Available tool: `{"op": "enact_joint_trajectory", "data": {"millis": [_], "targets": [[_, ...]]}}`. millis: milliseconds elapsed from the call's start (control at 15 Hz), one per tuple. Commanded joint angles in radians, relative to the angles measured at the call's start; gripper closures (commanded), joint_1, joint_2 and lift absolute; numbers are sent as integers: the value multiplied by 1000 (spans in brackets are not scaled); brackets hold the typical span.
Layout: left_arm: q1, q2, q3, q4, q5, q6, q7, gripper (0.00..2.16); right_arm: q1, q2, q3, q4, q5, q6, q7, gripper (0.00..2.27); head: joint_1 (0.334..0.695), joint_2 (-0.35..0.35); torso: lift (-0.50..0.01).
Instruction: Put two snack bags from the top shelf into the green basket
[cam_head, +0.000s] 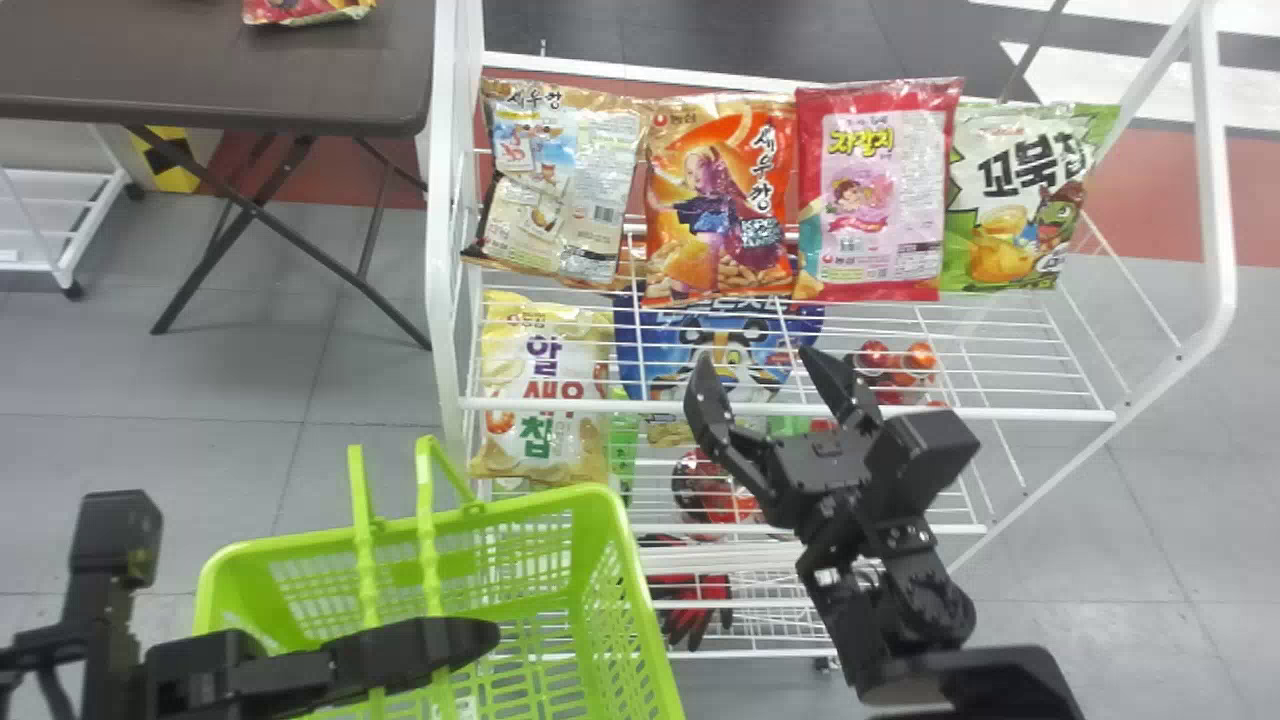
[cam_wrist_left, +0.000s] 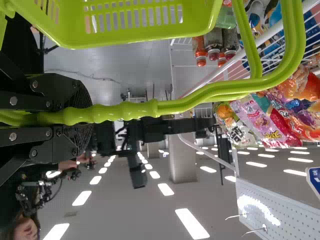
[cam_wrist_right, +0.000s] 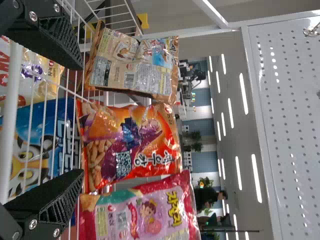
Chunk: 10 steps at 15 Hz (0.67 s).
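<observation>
The right gripper (cam_head: 762, 358) has its black, ridged fingers spread with nothing between them, at the front edge of the top shelf (cam_head: 600, 405). Straight ahead, toward the back edge, stands the orange snack bag (cam_head: 715, 200), its long axis upright; the right wrist view lines it up with the gap, so a level push forward should bring one finger to each side. The right arm is clearly the nearer. The bag is glossy, crinkled film, puffed at the middle and flat at the seals, and would likely dent under a light squeeze.

Beside it, toward the shelf's left corner, is the tan snack bag (cam_head: 565, 180); to its right, the pink snack bag (cam_head: 880, 190). How its foot meets the white wires is hard to judge.

The left gripper (cam_wrist_left: 85, 115) is closed around the ribbed handle (cam_wrist_left: 125, 111) of the green basket (cam_head: 500, 508), an open lattice of smooth plastic near the shelf's left front corner.
</observation>
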Motion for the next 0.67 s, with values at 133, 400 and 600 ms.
{"op": "enact_joint_trajectory", "data": {"millis": [133, 400, 600], "targets": [[-27, 0, -9, -1, 0, 4, 9, 2142, -167, 2, 83, 103, 34, 63, -32, 60, 695, -83, -1], [-40, 0, -14, -1, 0, 4, 20, 2142, -310, 2, 150, 259, 37, 66, -54, 60, 695, -28, -1], [-40, 1, -14, -1, 2, 4, 18, 2142, -432, 2, 184, 397, 35, 66, -61, 56, 695, 11, -1]]}}
